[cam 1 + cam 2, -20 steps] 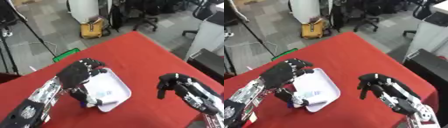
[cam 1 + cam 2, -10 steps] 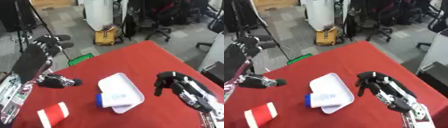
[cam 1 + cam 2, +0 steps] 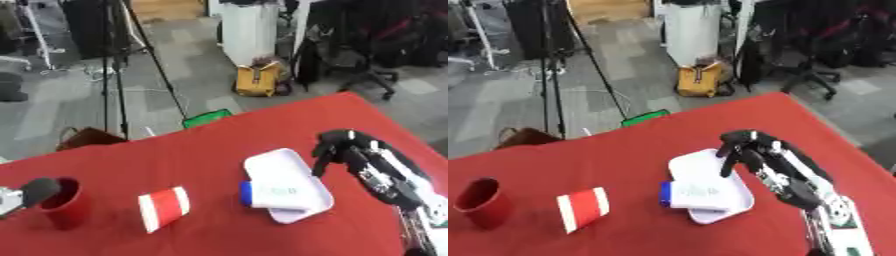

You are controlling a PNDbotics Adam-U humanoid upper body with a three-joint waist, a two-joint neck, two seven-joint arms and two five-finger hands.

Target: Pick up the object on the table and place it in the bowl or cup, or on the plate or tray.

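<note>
Count: one white tray (image 3: 273,167), one white box with a blue end (image 3: 691,194), one red-and-white cup (image 3: 164,208) lying on its side, one dark red cup (image 3: 481,202) standing upright, all on one red bench (image 3: 210,145).
White box: it lay on the tray, over the tray's near left part, with its blue end sticking out past the tray's left rim.
Box axis: its long axis ran roughly left to right, blue end toward the red-and-white cup.
Tray axis: its long side ran from far left to near right across the bench.
Red-and-white cup: it lay well left of the tray, apart from it, with its white-banded ends pointing left and right.
Dark red cup: it stood left of the lying cup, close to the bench's left side.
Right hand (image 3: 745,148): it hung just right of the tray's far end with its fingers curled downward, holding nothing.
Left hand: its thumb showed at the left edge beside the dark red cup; its other fingers were mostly out of view.
Open room: bare red cloth lay between the lying cup and the tray, and along the far edge behind the tray.
</note>
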